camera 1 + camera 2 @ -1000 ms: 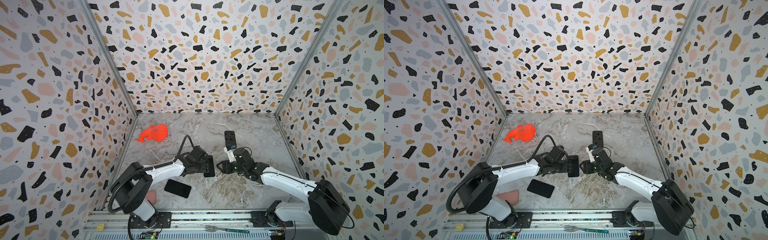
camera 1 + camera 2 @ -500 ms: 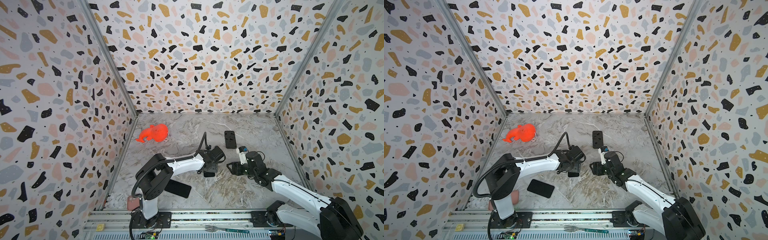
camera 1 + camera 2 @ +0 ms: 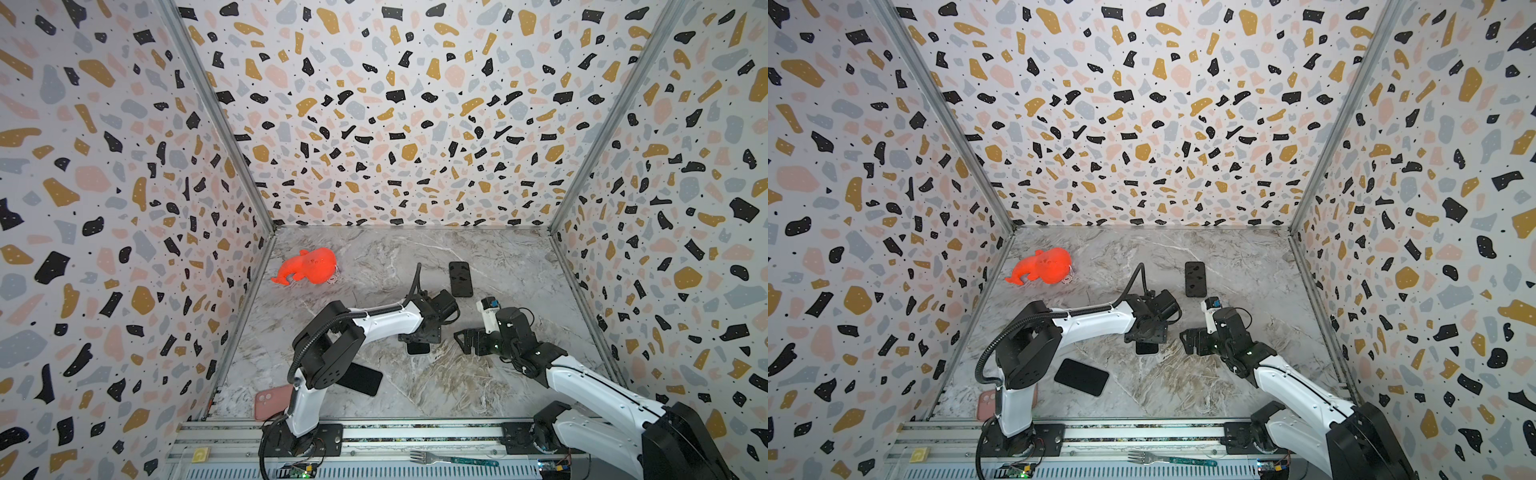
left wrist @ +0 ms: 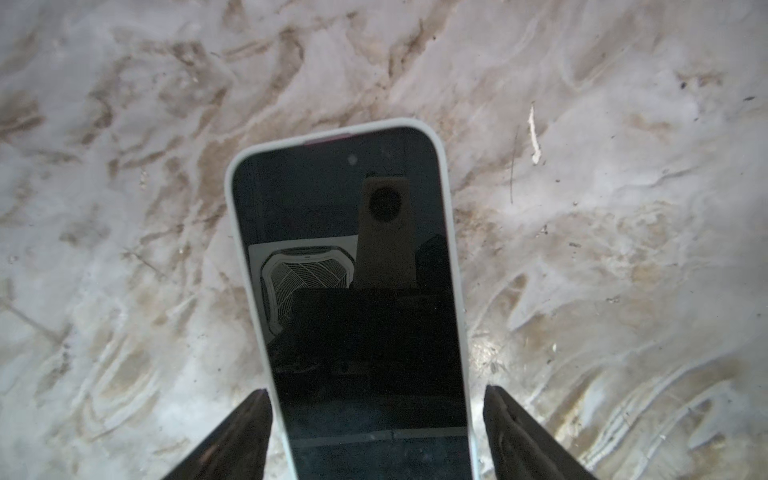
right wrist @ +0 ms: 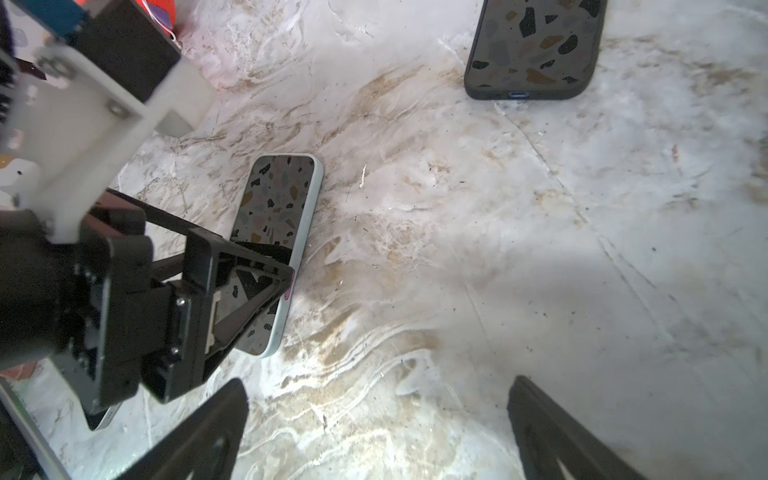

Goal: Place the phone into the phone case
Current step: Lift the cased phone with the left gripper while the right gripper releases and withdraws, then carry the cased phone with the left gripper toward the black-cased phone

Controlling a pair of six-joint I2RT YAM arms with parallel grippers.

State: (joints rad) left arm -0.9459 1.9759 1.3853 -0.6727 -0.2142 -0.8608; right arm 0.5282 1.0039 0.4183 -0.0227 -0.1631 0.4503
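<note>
Pale phone case (image 4: 365,126) rim around the phone (image 4: 353,291) shows only in wrist views; left gripper (image 4: 376,390) straddles it, jaws apart; right gripper (image 5: 378,380) gapes empty.

No text, brand or number can be read. A small blue patch (image 3: 491,301) on the right wrist, two o'clock from the phone (image 3: 417,348), shows nothing legible.

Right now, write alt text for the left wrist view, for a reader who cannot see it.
A phone with a dark, reflective screen sits in a pale case, lying flat on the marbled table. The open left gripper straddles the end nearest the camera, its black fingers on either side, with a gap visible on one side.
</note>
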